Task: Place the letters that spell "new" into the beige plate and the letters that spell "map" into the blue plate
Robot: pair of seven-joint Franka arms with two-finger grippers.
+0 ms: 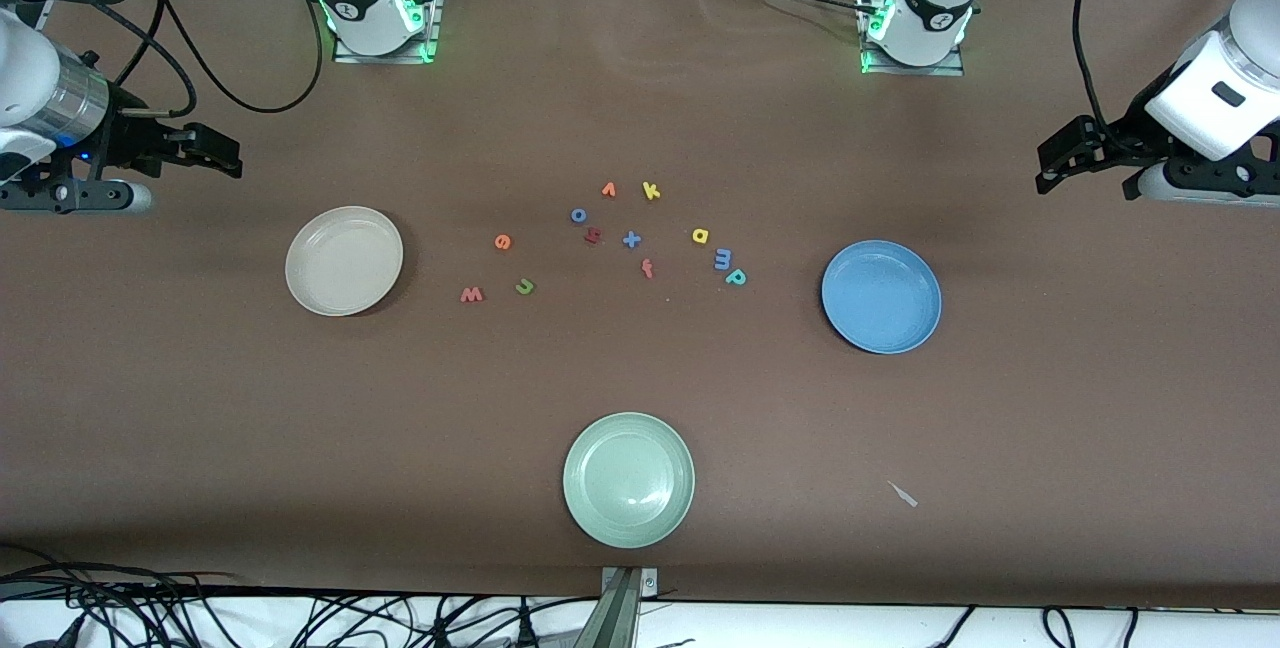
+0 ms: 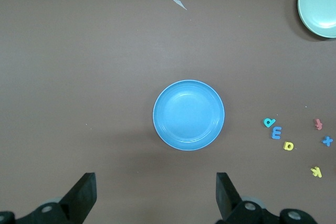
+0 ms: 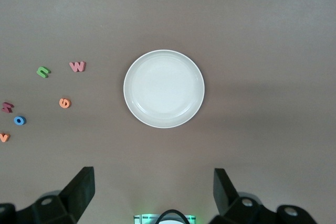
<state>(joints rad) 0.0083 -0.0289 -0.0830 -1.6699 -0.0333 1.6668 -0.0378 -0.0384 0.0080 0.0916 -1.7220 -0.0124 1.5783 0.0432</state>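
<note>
The beige plate (image 1: pixel 344 260) lies empty toward the right arm's end, and the blue plate (image 1: pixel 881 295) lies empty toward the left arm's end. Between them on the table lie the orange e (image 1: pixel 503 242), pink w (image 1: pixel 472 295) and green n (image 1: pixel 525 286) near the beige plate. The yellow a (image 1: pixel 700 236), blue m (image 1: pixel 722 259) and teal p (image 1: pixel 735 277) lie near the blue plate. My right gripper (image 1: pixel 215 153) hangs open over bare table at its end. My left gripper (image 1: pixel 1085 168) hangs open at the other end. Both are empty.
A pale green plate (image 1: pixel 628 479) sits nearest the front camera. Other letters lie mid-table: orange v (image 1: pixel 608 190), yellow k (image 1: pixel 651 191), blue o (image 1: pixel 578 216), blue x (image 1: pixel 631 239), red f (image 1: pixel 647 268). A small paper scrap (image 1: pixel 903 494) lies nearer the camera than the blue plate.
</note>
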